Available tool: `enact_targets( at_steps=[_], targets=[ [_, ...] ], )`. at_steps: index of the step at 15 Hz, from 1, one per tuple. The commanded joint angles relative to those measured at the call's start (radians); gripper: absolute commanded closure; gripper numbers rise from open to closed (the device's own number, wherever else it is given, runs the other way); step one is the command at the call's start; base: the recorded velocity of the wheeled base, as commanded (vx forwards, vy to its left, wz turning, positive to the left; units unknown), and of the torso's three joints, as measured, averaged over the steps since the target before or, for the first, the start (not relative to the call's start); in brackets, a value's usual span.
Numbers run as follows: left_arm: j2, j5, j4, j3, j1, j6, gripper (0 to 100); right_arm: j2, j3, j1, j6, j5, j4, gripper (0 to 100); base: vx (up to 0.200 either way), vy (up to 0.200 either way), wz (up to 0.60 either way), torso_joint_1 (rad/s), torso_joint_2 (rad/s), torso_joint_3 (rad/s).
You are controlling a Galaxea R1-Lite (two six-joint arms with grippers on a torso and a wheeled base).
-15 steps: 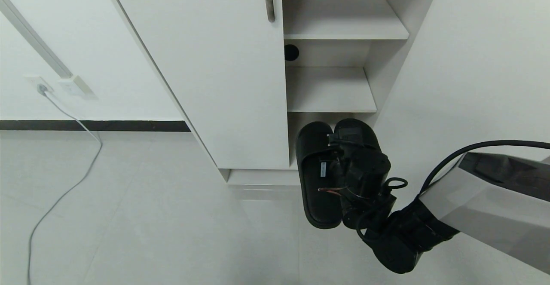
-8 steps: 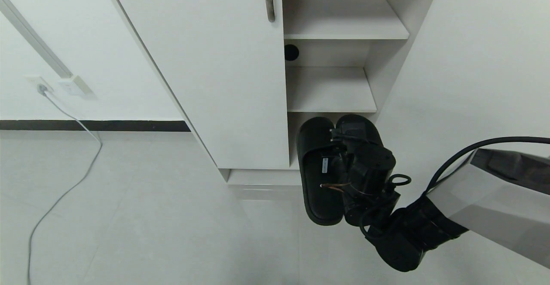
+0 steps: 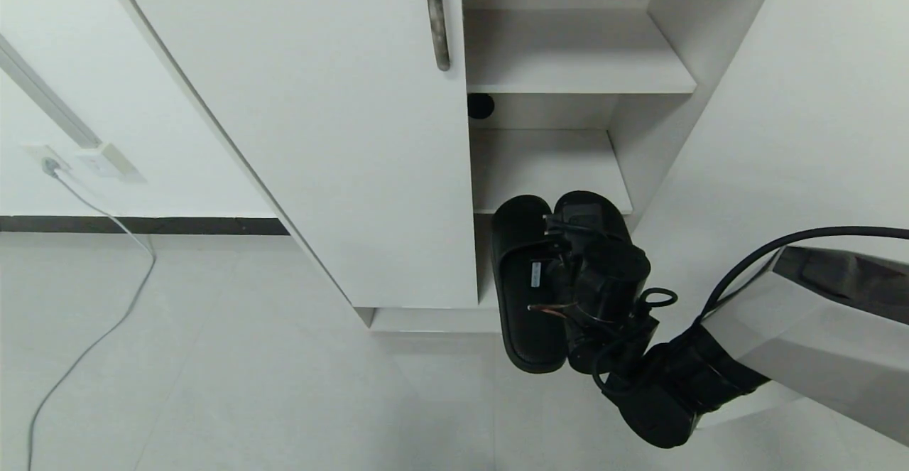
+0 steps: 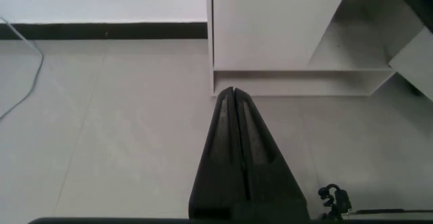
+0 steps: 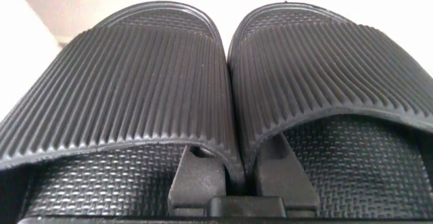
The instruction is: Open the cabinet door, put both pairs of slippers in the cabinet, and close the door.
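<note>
A pair of black slippers (image 3: 529, 279) hangs side by side in the air, toes toward the open cabinet, just before its lowest compartment. My right gripper (image 3: 561, 272) is shut on the pair, one finger inside each slipper, pinching the two inner walls together. In the right wrist view the ribbed straps of the slippers (image 5: 135, 95) arch over the fingertips (image 5: 196, 180). The left cabinet door (image 3: 319, 137) is closed, with its metal handle (image 3: 435, 16) at the edge. My left gripper (image 4: 234, 97) hangs shut and empty above the floor, before the cabinet's base.
White shelves (image 3: 568, 55) stand one above the other inside the cabinet, with a dark round hole (image 3: 481, 105) in the back panel. A grey cable (image 3: 92, 315) runs from a wall socket (image 3: 46, 162) across the floor at the left. An open white door (image 3: 817, 101) borders the cabinet on the right.
The head camera has shifted, so the cabinet now looks larger and lower in the picture. The right gripper with the slippers has crept slightly toward the cabinet.
</note>
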Motion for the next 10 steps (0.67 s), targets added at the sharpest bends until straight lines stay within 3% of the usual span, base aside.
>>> enact_targets(
  at_steps=[1,4,10],
  targets=[
    [0.001,0.001,0.0,0.0,-0.001,0.0,100,0.013,0.0,-0.002,0.0,0.003,-0.002,100,0.0,0.0,0.0,0.0,0.0,0.0],
    [0.001,0.002,0.0,0.0,0.001,-0.003,100,0.045,-0.012,-0.027,0.006,0.037,-0.002,100,0.0,0.0,0.0,0.0,0.0,0.0],
    [0.001,0.004,0.0,0.0,-0.001,-0.005,100,0.109,-0.182,-0.091,0.006,0.066,0.072,100,0.0,0.0,0.0,0.0,0.0,0.0]
  ],
)
